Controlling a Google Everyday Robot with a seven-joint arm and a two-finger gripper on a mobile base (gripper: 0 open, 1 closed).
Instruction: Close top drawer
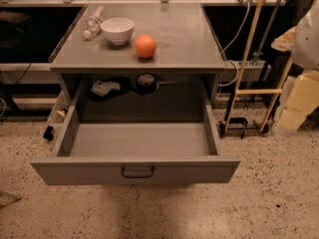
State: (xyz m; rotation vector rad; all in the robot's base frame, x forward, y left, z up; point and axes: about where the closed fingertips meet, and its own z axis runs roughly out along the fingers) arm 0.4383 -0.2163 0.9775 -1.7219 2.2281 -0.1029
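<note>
The wide grey drawer is pulled far out of the cabinet at the top. Its shallow tray holds a few dark items at the back, and a small dark bar handle sits in the middle of its flat front panel. My gripper hangs with the pale arm at the right edge of the view. It is well to the right of the drawer, apart from it and above the floor.
On the cabinet top stand a white bowl, an orange and a lying plastic bottle. A yellow-framed trolley and cables stand right of the cabinet. Speckled floor lies in front.
</note>
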